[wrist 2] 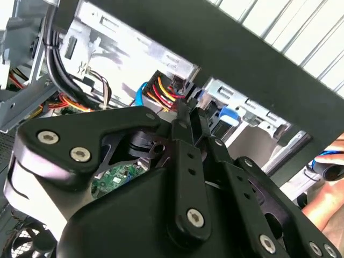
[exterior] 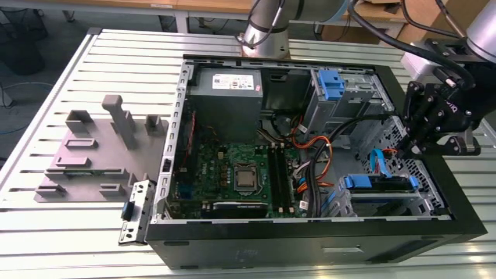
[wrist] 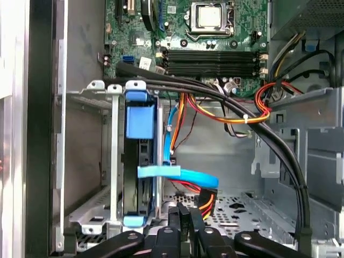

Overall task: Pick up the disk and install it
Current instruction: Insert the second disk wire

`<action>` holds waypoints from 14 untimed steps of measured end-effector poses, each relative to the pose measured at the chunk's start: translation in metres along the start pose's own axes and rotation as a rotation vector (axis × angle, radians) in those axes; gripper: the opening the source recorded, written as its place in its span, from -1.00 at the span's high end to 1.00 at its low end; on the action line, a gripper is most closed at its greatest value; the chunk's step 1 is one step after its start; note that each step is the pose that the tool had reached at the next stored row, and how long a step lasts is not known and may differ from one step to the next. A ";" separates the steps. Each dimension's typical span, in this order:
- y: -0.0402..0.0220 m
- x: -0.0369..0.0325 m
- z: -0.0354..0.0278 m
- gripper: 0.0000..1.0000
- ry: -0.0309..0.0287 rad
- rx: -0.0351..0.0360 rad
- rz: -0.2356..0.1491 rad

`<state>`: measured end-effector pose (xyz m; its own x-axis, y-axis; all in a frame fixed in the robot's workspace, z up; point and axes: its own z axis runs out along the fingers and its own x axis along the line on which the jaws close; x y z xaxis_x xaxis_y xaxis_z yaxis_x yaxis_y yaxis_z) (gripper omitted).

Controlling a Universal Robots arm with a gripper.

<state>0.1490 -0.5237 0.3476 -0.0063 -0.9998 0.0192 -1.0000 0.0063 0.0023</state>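
At the exterior view's right, the black gripper hangs inside the open black computer case, jaws apparently closed on something, beside the blue-framed silver disk seated edgewise in its metal bay, presumably for connecting.

The gripper is a matte black linkage assembly with broad flat link plates joined by silver round-head pivot screws, seen in both wrist views. Above it, the arm consists of silver-grey cylindrical segments, and black cables run alongside the wrist housing.
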 end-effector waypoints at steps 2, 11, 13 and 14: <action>0.0047 0.0011 0.0000 0.62 0.0001 0.0044 0.000; 0.0105 0.0235 0.0011 0.62 0.0000 0.0063 -0.001; 0.0104 0.0282 0.0018 0.62 0.0001 0.0063 -0.001; 0.0104 0.0300 0.0023 0.62 0.0001 0.0063 -0.001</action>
<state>0.1383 -0.5537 0.3459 -0.0048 -0.9998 0.0193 -1.0000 0.0048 -0.0039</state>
